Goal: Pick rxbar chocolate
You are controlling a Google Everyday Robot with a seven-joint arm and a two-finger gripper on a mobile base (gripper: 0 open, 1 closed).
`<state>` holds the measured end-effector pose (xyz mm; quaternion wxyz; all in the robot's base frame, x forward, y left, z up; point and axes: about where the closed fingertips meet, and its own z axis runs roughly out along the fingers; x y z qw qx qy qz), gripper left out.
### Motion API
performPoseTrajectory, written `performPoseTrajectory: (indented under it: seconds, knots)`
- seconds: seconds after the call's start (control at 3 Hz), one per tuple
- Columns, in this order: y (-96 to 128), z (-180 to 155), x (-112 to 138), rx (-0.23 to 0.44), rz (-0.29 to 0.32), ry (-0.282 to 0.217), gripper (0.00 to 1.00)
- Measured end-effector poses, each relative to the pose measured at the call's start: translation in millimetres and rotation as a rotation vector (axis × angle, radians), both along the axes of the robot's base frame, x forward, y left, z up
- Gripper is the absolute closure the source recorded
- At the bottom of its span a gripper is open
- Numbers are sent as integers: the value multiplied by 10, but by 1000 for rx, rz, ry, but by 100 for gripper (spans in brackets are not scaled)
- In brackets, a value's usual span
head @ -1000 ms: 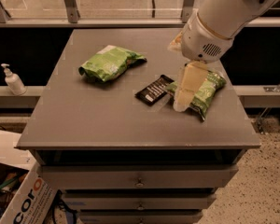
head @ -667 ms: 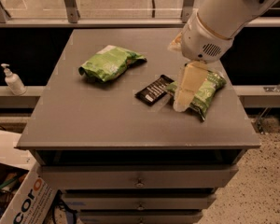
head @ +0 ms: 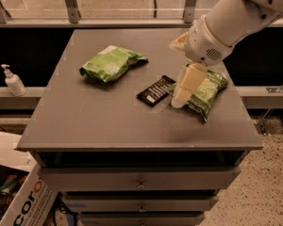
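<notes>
So the gripper (head: pixel 178 98) is hanging off the end of the big white arm (head: pixel 231 20), pointing down at the grey table (head: pixel 108 121), and its cream-coloured tip is low over the top near the far right side as the camera sees it. Honestly can't tell whether it's open or closed from this angle, and it doesn't look like it's carrying anything. The rxbar chocolate (head: pixel 155 91) is lying flat on the table just beside the gripper, on its left as the camera sees it, turned at a diagonal with the white print facing up. Its near end sits right by the gripper's tip, but I can't say whether the two are actually touching. Directly behind and under the gripper, on the other side from the bar, there's a crinkled green chip bag (head: pixel 210 89), partly covered by the gripper, and the bar's end looks like it's right up against that bag. A second green chip bag (head: pixel 112 64) is well off to the gripper's left, past the bar and a bit further back. Way off on that same side, off the table, a pump bottle (head: pixel 12 81) stands on a ledge, and lower down there's a cardboard box (head: pixel 19 206) on the floor. Below the gripper, under the tabletop, you can see drawers (head: pixel 139 182).
</notes>
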<state>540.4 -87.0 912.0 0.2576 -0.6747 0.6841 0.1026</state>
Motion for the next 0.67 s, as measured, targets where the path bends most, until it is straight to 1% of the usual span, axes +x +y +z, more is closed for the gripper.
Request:
performPoseTrajectory:
  seconds: [0.33,0.67]
  knots:
    - [116,-122,264,27,0,-17,0]
    - [274,-296,534,36,-4,2,0]
